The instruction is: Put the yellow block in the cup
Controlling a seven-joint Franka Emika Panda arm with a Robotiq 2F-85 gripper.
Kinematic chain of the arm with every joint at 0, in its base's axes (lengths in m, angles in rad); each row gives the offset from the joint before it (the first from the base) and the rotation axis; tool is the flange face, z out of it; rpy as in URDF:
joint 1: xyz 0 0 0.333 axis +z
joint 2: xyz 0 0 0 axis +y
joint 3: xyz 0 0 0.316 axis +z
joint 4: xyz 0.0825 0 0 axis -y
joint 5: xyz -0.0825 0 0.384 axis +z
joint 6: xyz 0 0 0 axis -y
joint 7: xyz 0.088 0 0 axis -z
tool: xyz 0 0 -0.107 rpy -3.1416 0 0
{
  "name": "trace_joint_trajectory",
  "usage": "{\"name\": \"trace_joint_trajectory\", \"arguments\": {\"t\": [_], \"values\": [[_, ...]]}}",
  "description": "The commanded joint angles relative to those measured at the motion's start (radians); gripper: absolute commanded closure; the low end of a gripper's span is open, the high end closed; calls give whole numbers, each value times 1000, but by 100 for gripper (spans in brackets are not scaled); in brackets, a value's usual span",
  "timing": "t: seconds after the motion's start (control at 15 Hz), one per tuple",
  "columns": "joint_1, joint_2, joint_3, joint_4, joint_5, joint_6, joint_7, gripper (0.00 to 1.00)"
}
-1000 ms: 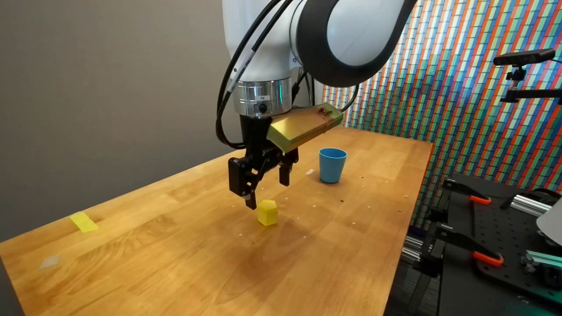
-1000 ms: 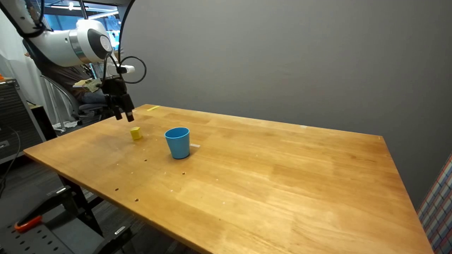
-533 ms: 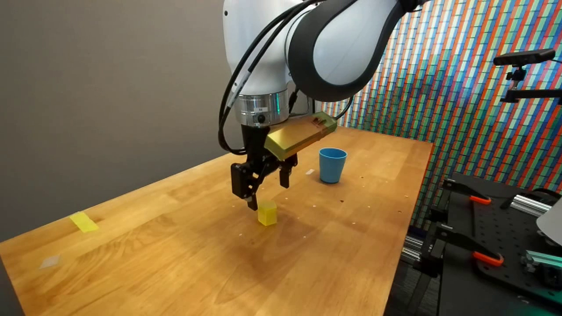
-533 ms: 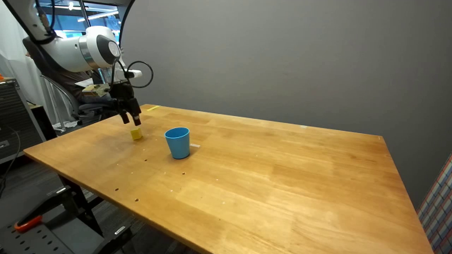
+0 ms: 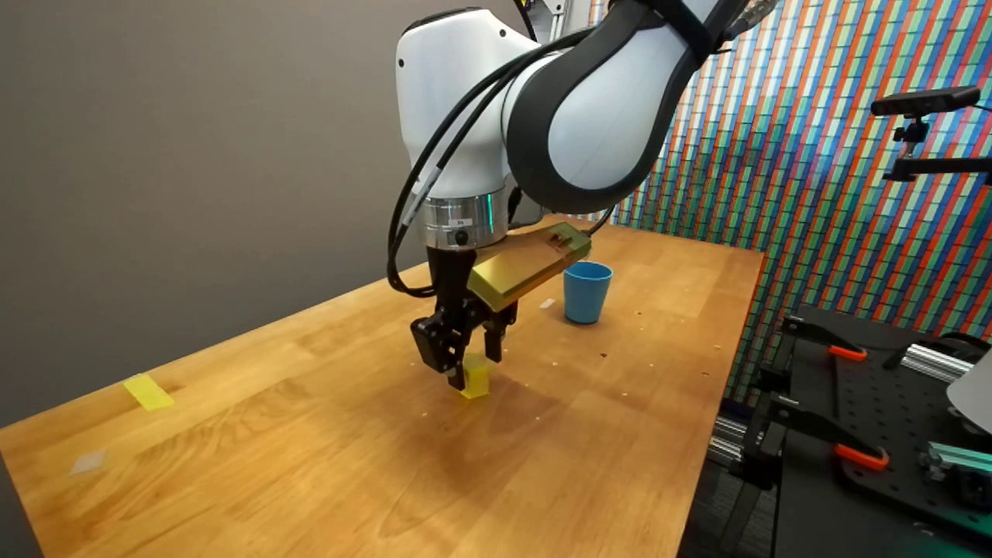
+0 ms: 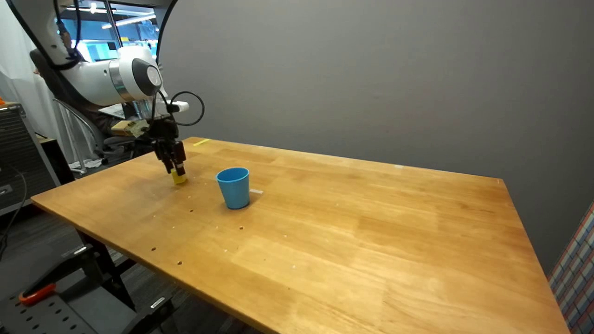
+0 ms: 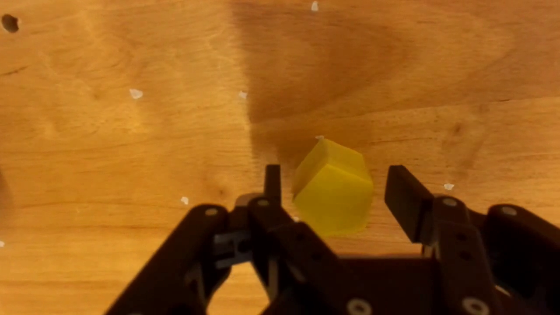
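The yellow block [image 7: 337,197] rests on the wooden table, a small many-sided piece. My gripper [image 7: 335,186] straddles it in the wrist view, one finger on each side, with a visible gap left and right, so the jaws are partly open and not gripping. In an exterior view the near finger covers part of the block [image 5: 477,378]; in an exterior view the fingertips hide its upper part [image 6: 178,178]. The blue cup [image 5: 587,294] stands upright on the table, apart from the gripper; its rim also shows in an exterior view, on the cup [image 6: 234,190]. The wrist view does not include the cup.
Flat yellow tape [image 5: 149,391] lies near the wall side of the wooden table [image 6: 371,232]. A grey wall [image 6: 348,83] borders that side. Beyond the opposite edge stands a black side table [image 5: 821,496] with orange-tipped clamps [image 5: 860,456].
The arm has come down, so the fingers now flank the yellow block instead of hovering above it. The jaws have drawn closer together. Block and cup have not visibly moved.
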State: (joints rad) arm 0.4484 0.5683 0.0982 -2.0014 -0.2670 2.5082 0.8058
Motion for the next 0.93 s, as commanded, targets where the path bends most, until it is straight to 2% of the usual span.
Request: {"name": "trace_joint_trajectory", "arguments": {"t": [0.0,0.13,0.33,0.47,0.87], "values": [[11,23,-16,25,10,33,-34,67],[10,26,-20,25,11,38,-38,80],[2,1,-18,13,26,19,-41,81],[-4,-63,-26,-18,40,10,-22,81],[-14,-290,-108,-95,-3,-34,122,81]]}}
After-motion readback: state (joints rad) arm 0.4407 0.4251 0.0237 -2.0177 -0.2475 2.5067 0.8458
